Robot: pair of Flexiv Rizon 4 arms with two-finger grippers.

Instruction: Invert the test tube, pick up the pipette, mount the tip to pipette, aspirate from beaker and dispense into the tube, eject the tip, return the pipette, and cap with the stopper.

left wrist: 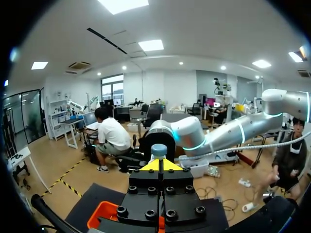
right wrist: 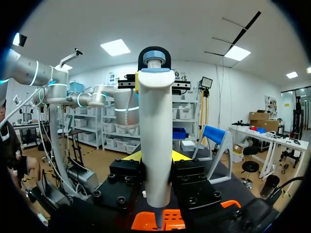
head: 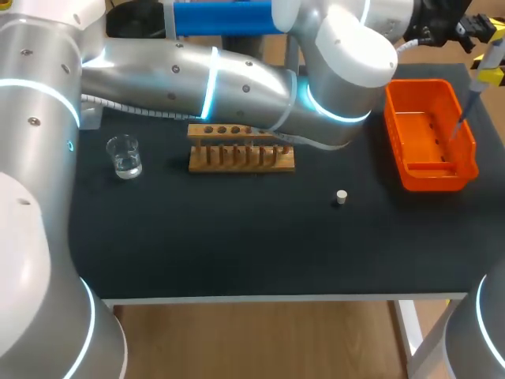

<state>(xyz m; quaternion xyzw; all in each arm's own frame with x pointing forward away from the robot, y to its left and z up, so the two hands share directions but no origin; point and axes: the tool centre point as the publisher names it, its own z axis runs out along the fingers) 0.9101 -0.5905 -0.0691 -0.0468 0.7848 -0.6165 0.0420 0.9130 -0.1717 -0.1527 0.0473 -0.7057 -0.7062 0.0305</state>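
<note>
**A:** On the counter, our left arm lies from 9 o'clock across toward 1 o'clock, and the orange tray sits at 2 o'clock. We judge the step to be tip work over that tray, either mounting or ejecting. We cannot tell which, because the tip is too thin to make out.

**B:** Then we keep the pipette upright with its nose at the tray's right edge, close to the wall. We press straight along its axis so nothing skews. The wooden rack stands at 12 o'clock of the counter's middle, partly under the left arm. We see no tube in it.

**A:** And the fingers?

**B:** The right gripper clamps the pipette's white body from both sides, at a middling spread. The left gripper has its fingers pressed together with nothing between them. Its yellow tips sit just behind the pipette's blue plunger knob. We cannot tell whether they touch it.

**A:** The beaker, holding water, stands at 10 o'clock. The small white stopper lies alone at 4 o'clock of the rack, so capping is not yet done.
</note>
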